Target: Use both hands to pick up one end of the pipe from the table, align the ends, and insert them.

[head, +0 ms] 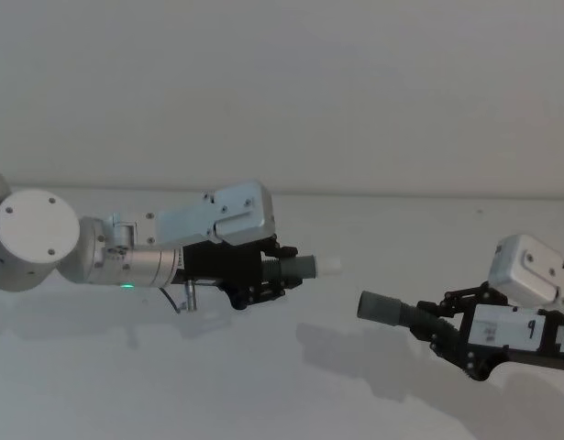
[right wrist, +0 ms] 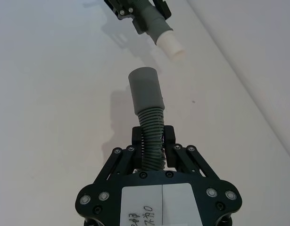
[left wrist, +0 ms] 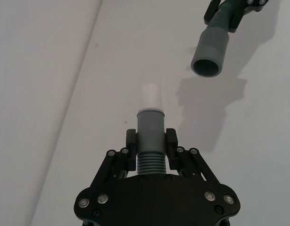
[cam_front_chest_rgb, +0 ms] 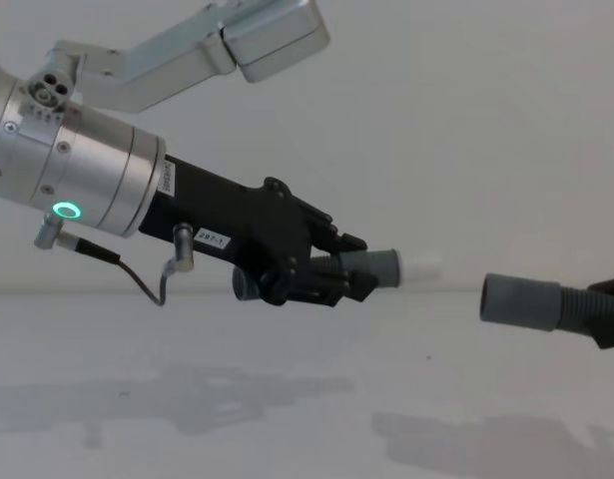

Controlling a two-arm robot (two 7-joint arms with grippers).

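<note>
Above the table [head: 263, 385], you have both pipe pieces lifted: the white-tipped piece [head: 304, 268] pinched in the left gripper [head: 268, 275], the open-cuffed piece [head: 392, 310] pinched in the right gripper [head: 447, 330]. You are at alignment, ends apart, right cuff lower. Next, I judge, raise it into line, then push together.

Two hose pieces, one [head: 304, 268] in each of two grippers [head: 263, 275], above one table [head: 263, 385]

place: bare lab-style test bench; evidence: plain white table [head: 171, 394]; blank white wall [head: 282, 82]
</note>
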